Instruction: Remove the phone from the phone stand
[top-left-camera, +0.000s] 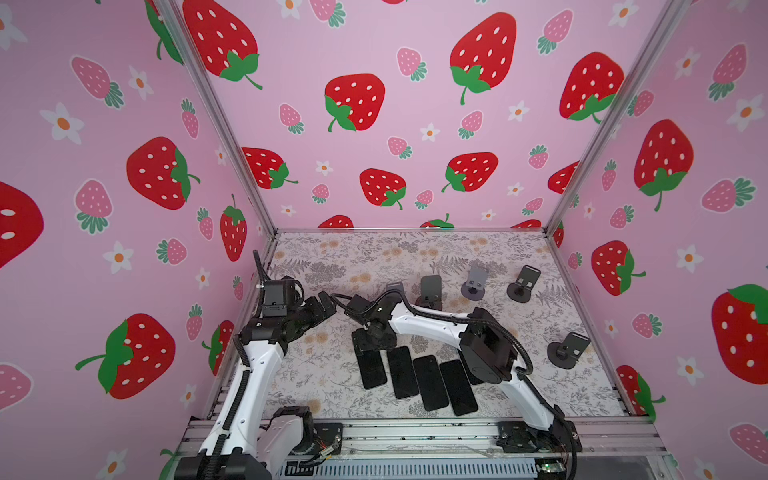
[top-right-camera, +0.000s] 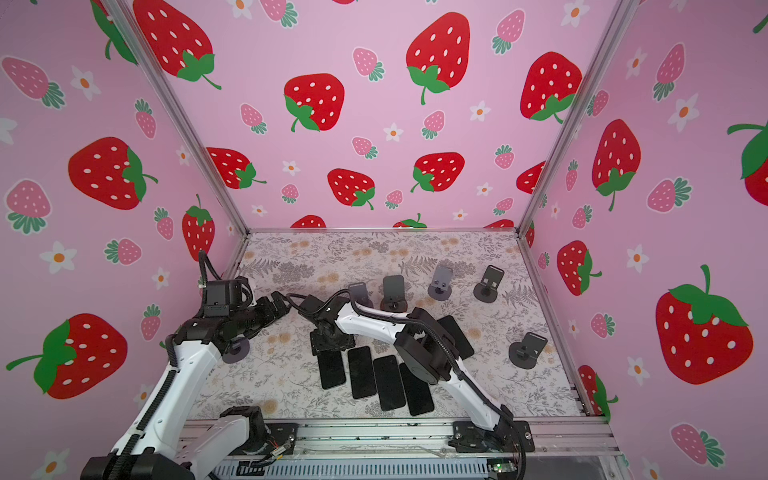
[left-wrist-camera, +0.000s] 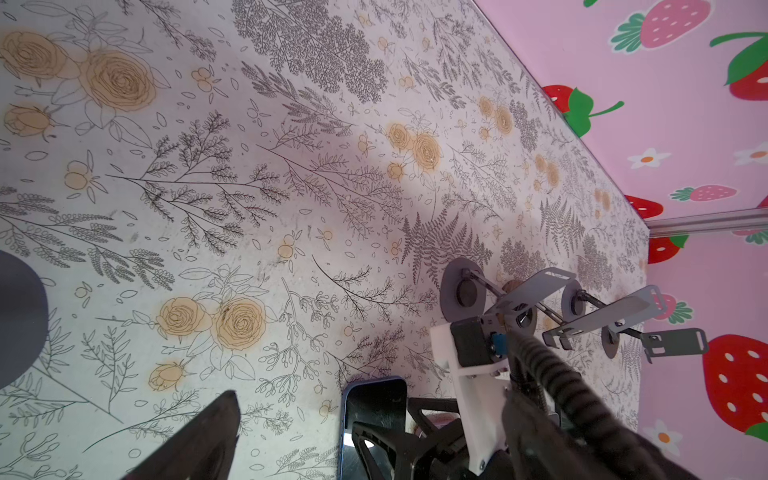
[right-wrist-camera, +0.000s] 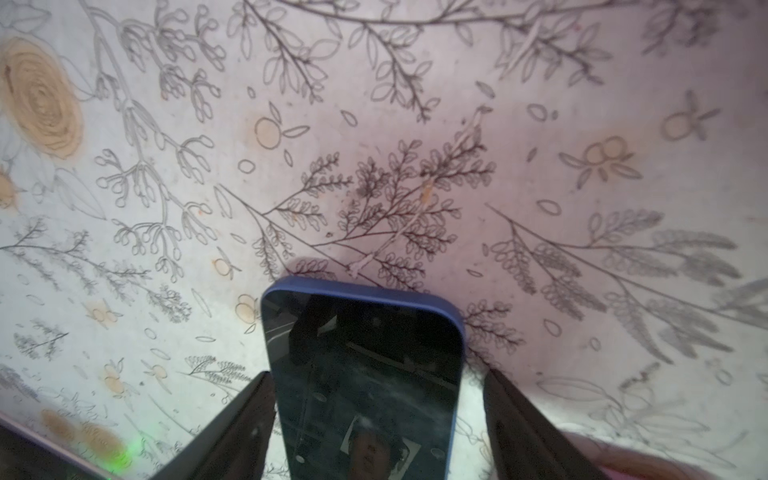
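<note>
Phone (right-wrist-camera: 361, 340), blue case, dark screen, lying flat, right gripper (right-wrist-camera: 376, 376) parted around it, left gripper (top-left-camera: 327, 302) spread.

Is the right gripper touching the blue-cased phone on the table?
Cannot tell. Right wrist view: table shows between the phone and one finger of the right gripper, but the other finger meets its edge with no visible gap.

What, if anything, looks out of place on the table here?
Nothing damaged or spilled. One phone lies apart from the row of four phones, behind it and partly under the right arm.
</note>
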